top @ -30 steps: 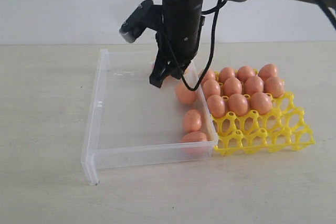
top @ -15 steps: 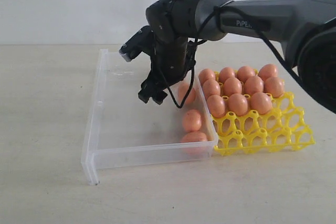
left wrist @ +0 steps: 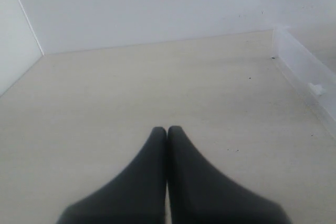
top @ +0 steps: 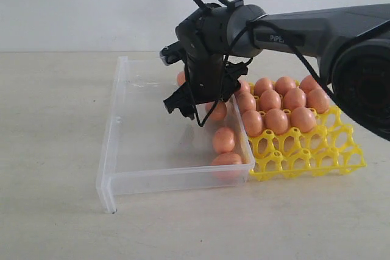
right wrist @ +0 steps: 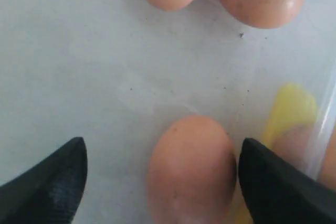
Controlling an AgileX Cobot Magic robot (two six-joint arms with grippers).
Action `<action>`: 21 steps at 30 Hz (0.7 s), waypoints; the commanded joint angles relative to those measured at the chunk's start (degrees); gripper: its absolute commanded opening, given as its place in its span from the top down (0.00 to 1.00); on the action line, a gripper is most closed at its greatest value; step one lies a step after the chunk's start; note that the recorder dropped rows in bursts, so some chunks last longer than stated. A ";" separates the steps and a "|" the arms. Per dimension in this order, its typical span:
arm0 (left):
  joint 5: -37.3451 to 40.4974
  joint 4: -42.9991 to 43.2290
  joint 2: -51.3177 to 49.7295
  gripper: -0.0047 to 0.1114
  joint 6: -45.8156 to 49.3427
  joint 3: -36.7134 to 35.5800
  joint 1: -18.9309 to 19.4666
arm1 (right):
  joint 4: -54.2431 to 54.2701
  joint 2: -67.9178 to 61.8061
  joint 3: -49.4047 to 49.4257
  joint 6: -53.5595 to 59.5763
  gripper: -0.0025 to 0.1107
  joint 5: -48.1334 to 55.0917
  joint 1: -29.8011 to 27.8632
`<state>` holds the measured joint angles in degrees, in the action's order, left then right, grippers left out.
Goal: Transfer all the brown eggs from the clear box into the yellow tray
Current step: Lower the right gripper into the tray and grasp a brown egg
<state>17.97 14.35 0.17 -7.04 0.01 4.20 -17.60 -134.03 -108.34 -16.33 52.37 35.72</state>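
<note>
Evenly orange-brown eggs, smooth, glossy, faintly speckled

Exterior view: low, from the table's near side, facing the far wall; middle distance.
Left wrist view: low over table, left of the clear box, catching its side.
Right wrist view: close, straight down on brown eggs in that box, shared with exterior.
</note>
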 commanded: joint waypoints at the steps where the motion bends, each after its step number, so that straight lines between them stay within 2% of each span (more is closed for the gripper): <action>1: -0.17 0.10 -0.17 1.00 -0.21 -0.01 -0.22 | -0.07 -0.62 -0.27 -0.37 0.31 2.68 -1.06; 2: -0.17 0.10 -0.17 1.00 -0.21 -0.01 -0.22 | 0.10 -0.62 -0.27 -0.37 0.31 2.57 -1.06; 3: -0.17 0.10 -0.17 1.00 -0.21 -0.01 -0.22 | 0.29 -0.62 -0.27 -0.84 0.36 1.99 -1.06; 4: -0.17 0.10 -0.17 1.00 -0.21 -0.01 -0.22 | 0.29 -0.62 -0.27 -2.83 0.44 1.88 -1.06; 5: -0.17 0.10 -0.17 1.00 -0.21 -0.01 -0.22 | 0.29 -0.62 -0.27 -4.74 0.63 2.11 -1.06; 8: -0.17 0.10 -0.17 1.00 -0.21 -0.01 -0.22 | 1.27 -0.62 -0.27 -4.85 0.99 3.42 -1.06; 12: -0.17 0.10 -0.17 1.00 -0.21 -0.01 -0.22 | 1.92 -0.48 -0.27 -3.70 0.98 3.44 -1.06; 17: -0.17 0.10 -0.17 1.00 -0.21 -0.01 -0.22 | 6.52 2.24 -0.37 3.93 0.98 2.43 -0.91; 21: -0.17 0.10 -0.17 1.00 -0.21 -0.01 -0.22 | 8.55 6.57 -0.37 3.22 0.98 -1.83 0.92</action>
<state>17.97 14.35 0.17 -7.04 0.01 4.20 -10.09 -131.32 -108.43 -13.73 53.57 35.29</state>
